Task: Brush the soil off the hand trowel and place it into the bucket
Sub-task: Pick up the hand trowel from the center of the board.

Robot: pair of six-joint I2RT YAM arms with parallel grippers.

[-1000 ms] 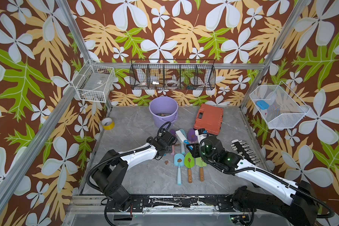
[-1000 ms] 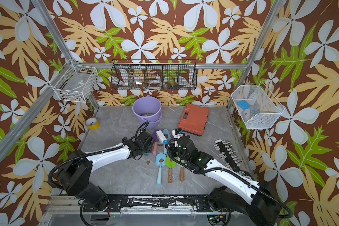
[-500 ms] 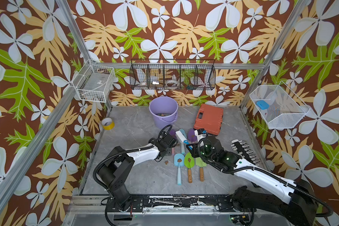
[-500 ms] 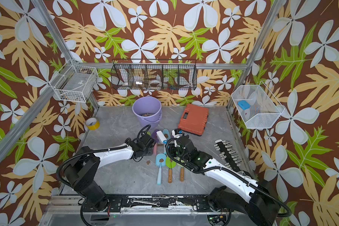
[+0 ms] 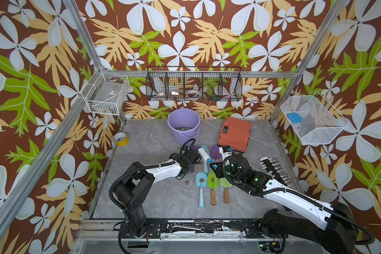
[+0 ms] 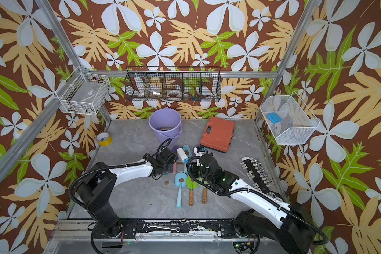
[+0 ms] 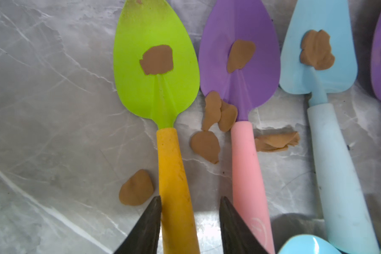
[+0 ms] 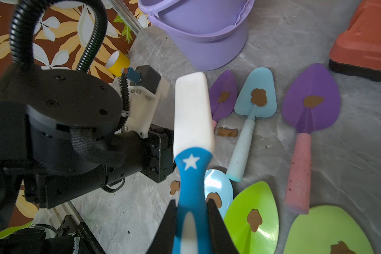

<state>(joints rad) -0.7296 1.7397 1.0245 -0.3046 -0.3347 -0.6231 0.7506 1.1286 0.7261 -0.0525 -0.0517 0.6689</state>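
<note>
My left hand (image 7: 190, 199) is partway open. Its fingers (image 7: 147, 222) sit either side of the yellow handle (image 7: 174, 167) of the green trowel (image 7: 156, 94). One finger touches the handle and the other stands off, so nothing is gripped yet. My right hand (image 8: 191, 200) is clamped on the blue neck of the brush (image 8: 193, 110). The bucket (image 5: 183, 137) stands well beyond my left hand, past the blade tips.

The risks, as I judge them:
- **Pink handle:** the free finger sits between the yellow handle and the pink handle (image 7: 246, 167) just beside it, and could catch or shove that one.
- **Loose blob:** one (image 7: 136, 188) lies just outside the touching finger and could smear under it.
- **Droop:** my fingers sit well back from the blade, so it may droop or twist once lifted.
- **Sticky soil:** the soil (image 7: 156, 59) looks like putty and may cling under the brush.

Count:
- **Trowels:** seven, of which three are green, two purple and two blue, each with one blob on its blade.
- **Loose blobs:** five on the bench (image 7: 53, 110) ahead of my left hand, and what I take for a sixth (image 5: 187, 182) behind it.
- **Other things:** one brush and one bucket.
</note>
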